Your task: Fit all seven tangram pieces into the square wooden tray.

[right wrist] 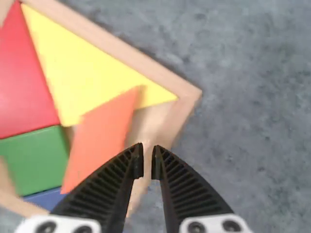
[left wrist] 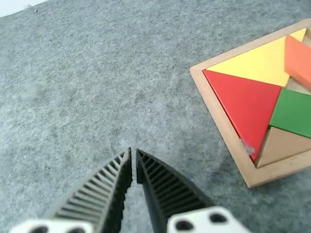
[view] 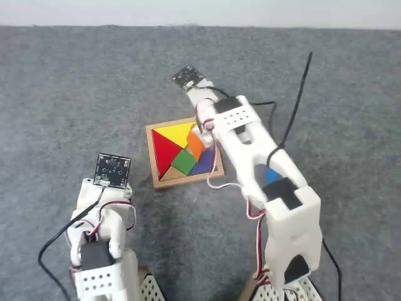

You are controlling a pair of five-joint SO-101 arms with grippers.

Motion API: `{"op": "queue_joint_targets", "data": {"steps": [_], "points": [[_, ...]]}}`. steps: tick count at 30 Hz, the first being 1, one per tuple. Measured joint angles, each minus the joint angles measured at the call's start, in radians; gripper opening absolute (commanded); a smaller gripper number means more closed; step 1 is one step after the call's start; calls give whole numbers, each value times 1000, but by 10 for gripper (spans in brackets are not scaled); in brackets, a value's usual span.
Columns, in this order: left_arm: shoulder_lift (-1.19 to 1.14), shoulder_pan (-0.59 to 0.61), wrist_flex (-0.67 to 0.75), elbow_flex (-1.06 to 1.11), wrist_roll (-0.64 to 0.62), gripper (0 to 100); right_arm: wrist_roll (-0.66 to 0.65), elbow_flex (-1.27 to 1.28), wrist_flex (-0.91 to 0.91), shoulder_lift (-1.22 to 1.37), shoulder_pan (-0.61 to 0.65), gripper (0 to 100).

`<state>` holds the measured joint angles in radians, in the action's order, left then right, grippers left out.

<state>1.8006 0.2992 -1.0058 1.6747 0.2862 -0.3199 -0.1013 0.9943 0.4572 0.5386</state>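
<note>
Wooden tray (view: 151, 153) with yellow triangle (view: 177, 133), red triangle (view: 163, 153), green square (view: 183, 162); both jaws pressed together.

One square wooden tray (view: 188, 179) sits mid-frame in the high view. Six pieces can be counted in it: one yellow triangle (view: 175, 133), one red triangle (view: 163, 153), one green square (view: 183, 162), one orange piece (view: 195, 145), one blue piece (view: 204, 164) and one tan triangle (view: 168, 173). There are two arms, one at lower left (view: 100, 257) and one at right (view: 276, 188).
</note>
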Motion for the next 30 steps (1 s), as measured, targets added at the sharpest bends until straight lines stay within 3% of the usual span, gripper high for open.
{"op": "queue_joint_targets", "data": {"steps": [8, 24, 30], "points": [[0, 0, 0, 0, 0, 14, -2, 0, -31, 6, 173, 41], [0, 6, 0, 0, 0, 14, -2, -11, -49, 52, 9, 41], [0, 6, 0, 0, 0, 14, -2, -15, -5, 52, 8, 41]]}}
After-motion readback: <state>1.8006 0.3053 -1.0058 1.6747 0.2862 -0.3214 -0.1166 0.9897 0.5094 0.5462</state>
